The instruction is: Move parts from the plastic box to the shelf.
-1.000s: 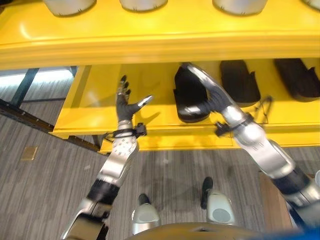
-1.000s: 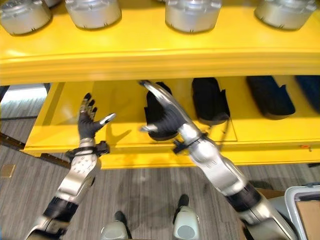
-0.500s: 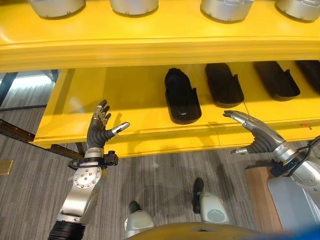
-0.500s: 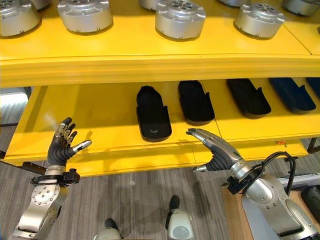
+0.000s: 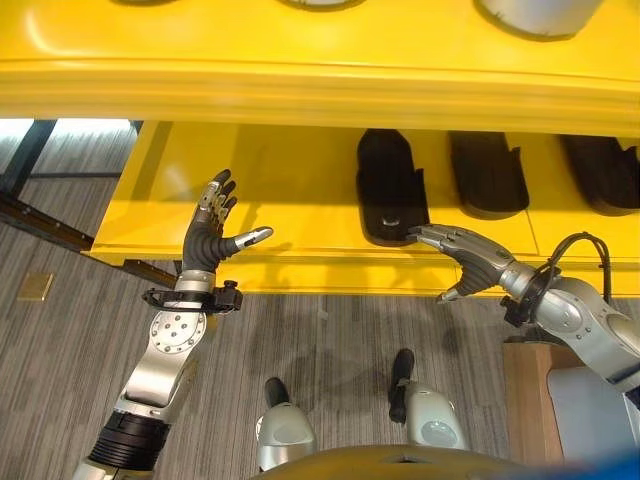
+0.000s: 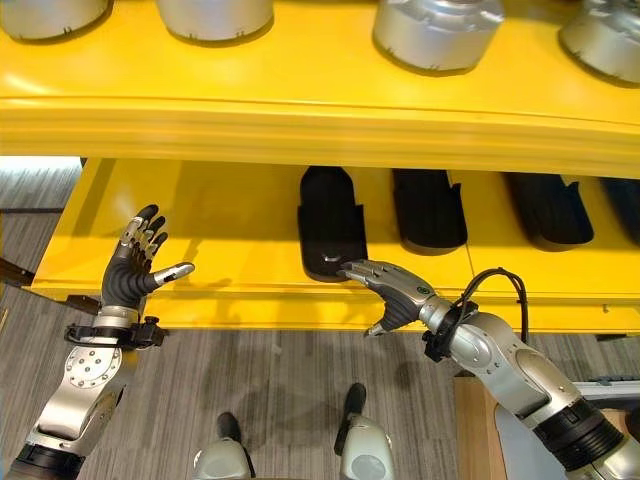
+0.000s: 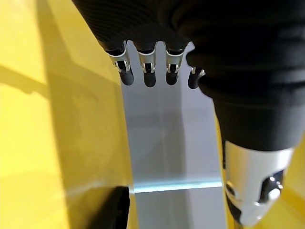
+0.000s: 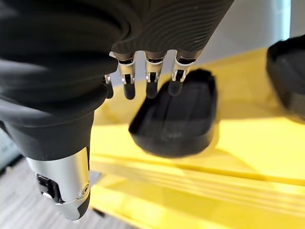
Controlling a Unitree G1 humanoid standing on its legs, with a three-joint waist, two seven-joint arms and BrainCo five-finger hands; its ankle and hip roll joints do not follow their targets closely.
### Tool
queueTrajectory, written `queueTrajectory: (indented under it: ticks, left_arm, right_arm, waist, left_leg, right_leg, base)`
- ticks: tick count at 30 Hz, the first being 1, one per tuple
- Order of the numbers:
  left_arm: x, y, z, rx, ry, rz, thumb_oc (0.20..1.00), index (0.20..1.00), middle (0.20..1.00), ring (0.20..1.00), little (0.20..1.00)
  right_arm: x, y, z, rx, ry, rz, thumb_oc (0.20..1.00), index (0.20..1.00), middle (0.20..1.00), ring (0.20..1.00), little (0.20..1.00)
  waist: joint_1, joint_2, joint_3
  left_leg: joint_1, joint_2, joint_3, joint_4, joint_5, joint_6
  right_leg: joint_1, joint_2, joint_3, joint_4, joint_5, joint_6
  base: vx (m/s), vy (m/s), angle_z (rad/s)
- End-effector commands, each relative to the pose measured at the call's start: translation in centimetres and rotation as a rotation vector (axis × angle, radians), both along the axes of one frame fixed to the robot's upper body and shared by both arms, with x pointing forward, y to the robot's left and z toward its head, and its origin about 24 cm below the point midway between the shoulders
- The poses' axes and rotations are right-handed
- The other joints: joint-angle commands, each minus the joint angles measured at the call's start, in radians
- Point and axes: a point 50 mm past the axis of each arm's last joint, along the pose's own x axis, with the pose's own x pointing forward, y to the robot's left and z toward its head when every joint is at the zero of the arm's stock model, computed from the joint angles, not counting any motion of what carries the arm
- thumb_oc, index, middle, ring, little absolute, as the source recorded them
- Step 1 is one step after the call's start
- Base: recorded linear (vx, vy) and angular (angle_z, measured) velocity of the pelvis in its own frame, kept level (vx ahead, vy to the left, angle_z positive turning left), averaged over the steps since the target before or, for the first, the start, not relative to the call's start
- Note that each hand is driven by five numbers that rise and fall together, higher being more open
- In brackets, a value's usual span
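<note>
1. While the lower level of the yellow shelf [image 6: 200, 215] carries a row of black parts, the nearest black part [image 6: 331, 222] lies flat with its rounded end toward the front lip; three more black parts [image 6: 429, 208] lie beside it toward the robot's right, each apart from its neighbour.
2. Just at the near end of that first part hovers the right hand [image 6: 393, 290], fingers stretched out and relaxed, thumb hanging below, holding nothing; whether the fingertips [image 8: 151, 88] touch the part cannot be told; in the right wrist view they sit over its top surface with the part [image 8: 178, 117] past them.
3. Well apart on the robot's left, the left hand [image 5: 207, 243] is raised in front of the shelf's bare left end, palm inward and wide, fingers spread, thumb out to the side, empty; its wrist view has the fingers [image 7: 149, 76] straight in a row against the yellow shelf wall [image 7: 57, 119].
4. On the upper level stand round silver parts [image 6: 436, 32] in a row, near the front edge.
5. Below the shelf lies grey striped floor [image 6: 280, 370].
</note>
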Motion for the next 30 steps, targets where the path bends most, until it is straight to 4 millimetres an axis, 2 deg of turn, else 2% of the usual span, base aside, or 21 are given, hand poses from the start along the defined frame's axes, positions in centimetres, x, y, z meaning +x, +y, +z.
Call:
queueTrajectory:
  ticks: [1,5,7,12,16,18,21,24,27,30]
  left_arm:
    - [0.2,0.0,2.4,0.050,-0.114,-0.050,1.000,1.000,1.000,1.000,1.000]
    - [0.3,-0.1,2.4,0.049,-0.113,-0.050,1.000,1.000,1.000,1.000,1.000]
    - [0.4,-0.2,2.4,0.034,-0.116,-0.046,1.000,1.000,1.000,1.000,1.000]
    - [0.6,-0.3,2.4,0.005,-0.114,-0.044,1.000,1.000,1.000,1.000,1.000]
    - [0.7,-0.6,2.7,-0.007,-0.119,-0.049,1.000,1.000,1.000,1.000,1.000]
    - [0.7,-0.6,2.7,-0.010,-0.120,-0.053,1.000,1.000,1.000,1.000,1.000]
    - [0.4,-0.6,2.7,-0.010,-0.130,-0.040,1.000,1.000,1.000,1.000,1.000]
    - [0.2,-0.7,2.5,-0.036,-0.118,-0.021,1.000,1.000,1.000,1.000,1.000]
    - [0.1,-0.7,2.4,-0.052,-0.113,-0.016,1.000,1.000,1.000,1.000,1.000]
    - [-0.3,-0.4,2.4,-0.057,-0.111,-0.011,1.000,1.000,1.000,1.000,1.000]
  right_arm:
    - [1.3,0.6,1.8,0.029,-0.058,-0.041,1.000,1.000,1.000,1.000,1.000]
    - [2.1,-0.1,1.4,0.118,-0.068,-0.159,1.000,1.000,1.000,1.000,1.000]
    - [2.7,-0.7,1.6,0.197,-0.185,-0.228,1.000,1.000,1.000,1.000,1.000]
    - [3.0,-0.2,2.7,0.210,-0.325,-0.215,1.000,1.000,1.000,1.000,1.000]
    - [3.1,1.3,3.2,0.182,-0.291,-0.135,1.000,1.000,1.000,1.000,1.000]
    - [2.6,1.9,3.7,0.193,-0.327,-0.086,1.000,1.000,1.000,1.000,1.000]
    - [1.1,2.3,5.7,0.333,-0.544,-0.055,1.000,1.000,1.000,1.000,1.000]
    - [-0.1,2.5,7.3,0.432,-0.674,0.005,1.000,1.000,1.000,1.000,1.000]
    - [-0.8,2.5,7.5,0.440,-0.652,0.002,1.000,1.000,1.000,1.000,1.000]
    - [-0.8,1.7,6.4,0.413,-0.554,-0.076,1.000,1.000,1.000,1.000,1.000]
  waist:
    - [0.005,-0.041,0.012]
    - [0.008,-0.038,0.020]
    - [0.006,-0.031,0.024]
    - [0.001,-0.015,0.027]
    - [0.001,-0.004,0.027]
    - [-0.001,-0.002,0.027]
    - [-0.011,0.003,0.025]
    - [-0.023,0.011,0.021]
    - [-0.031,0.016,0.019]
    - [-0.040,0.017,0.018]
  left_leg:
    - [-0.057,0.022,-0.027,0.040,0.014,-0.002]
    - [-0.065,0.024,-0.031,0.040,0.018,-0.003]
    - [-0.067,0.025,-0.033,0.041,0.020,-0.004]
    - [-0.070,0.021,-0.035,0.046,0.016,-0.003]
    - [-0.072,0.016,-0.033,0.051,0.008,-0.003]
    - [-0.072,0.016,-0.031,0.055,0.007,-0.002]
    - [-0.065,0.014,-0.023,0.052,0.004,0.003]
    - [-0.062,0.009,-0.017,0.050,-0.005,0.005]
    - [-0.061,0.005,-0.014,0.050,-0.011,0.006]
    - [-0.058,0.004,-0.005,0.048,-0.015,0.006]
  right_leg:
    - [0.118,-0.017,-0.024,0.009,-0.125,0.044]
    - [0.109,-0.018,-0.024,0.014,-0.125,0.043]
    - [0.105,-0.018,-0.024,0.016,-0.125,0.042]
    - [0.098,-0.018,-0.018,0.023,-0.129,0.039]
    - [0.095,-0.022,-0.017,0.027,-0.134,0.038]
    - [0.094,-0.023,-0.017,0.030,-0.133,0.038]
    - [0.094,-0.023,-0.011,0.030,-0.132,0.039]
    - [0.090,-0.023,-0.005,0.030,-0.135,0.041]
    - [0.087,-0.025,0.000,0.029,-0.138,0.042]
    - [0.086,-0.027,0.003,0.026,-0.140,0.043]
  base:
    - [-0.03,-0.020,0.11]
    - [-0.02,-0.005,0.08]
    - [0.00,0.007,0.03]
    - [0.01,0.027,0.00]
    - [0.01,0.030,0.00]
    - [0.00,0.000,0.00]
    - [0.01,0.024,0.00]
    - [0.01,0.057,-0.02]
    - [-0.02,0.056,-0.05]
    - [-0.02,0.029,-0.05]
